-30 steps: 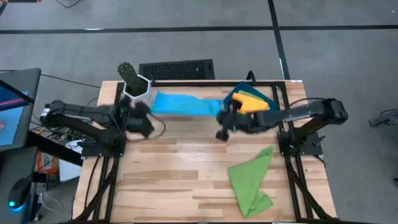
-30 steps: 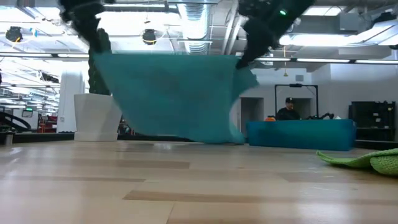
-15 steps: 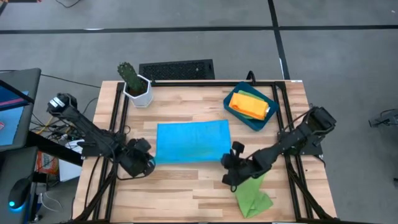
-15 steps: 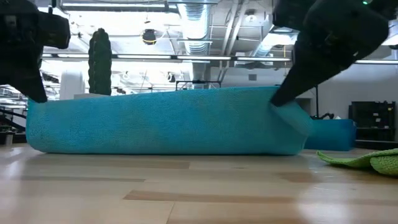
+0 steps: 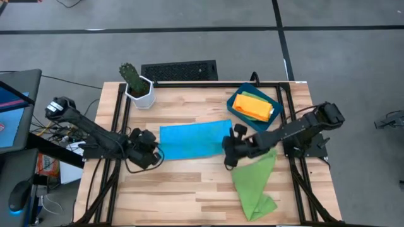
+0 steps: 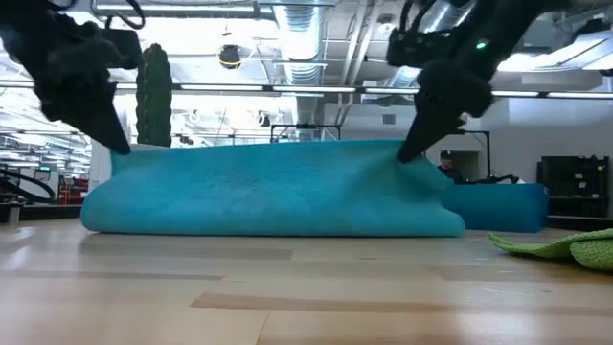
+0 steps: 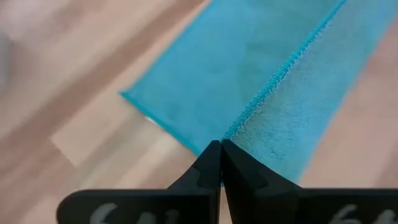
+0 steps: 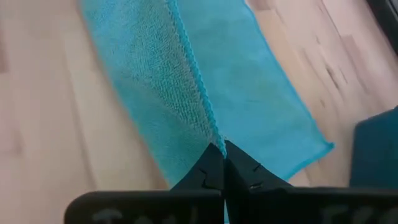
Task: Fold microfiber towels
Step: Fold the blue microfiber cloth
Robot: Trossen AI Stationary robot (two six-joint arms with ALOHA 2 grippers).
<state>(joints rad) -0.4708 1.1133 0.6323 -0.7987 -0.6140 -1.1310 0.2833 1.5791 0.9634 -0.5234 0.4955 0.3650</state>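
The blue towel [image 5: 191, 140] spans between the left gripper [image 5: 153, 153] and right gripper [image 5: 228, 153] (each pinching a corner).

Change over the last second. The bright blue towel [image 5: 191, 140], first hanging stretched in the air near the table's far edge, now lies on the wood at mid-table with its near edge lifted and carried back over the lower layer. The left gripper [image 5: 153, 153] and right gripper [image 5: 228, 151], each pinched on a corner of that edge, have swung toward the near side, then back slightly toward the far side, narrowing the towel's visible outline.
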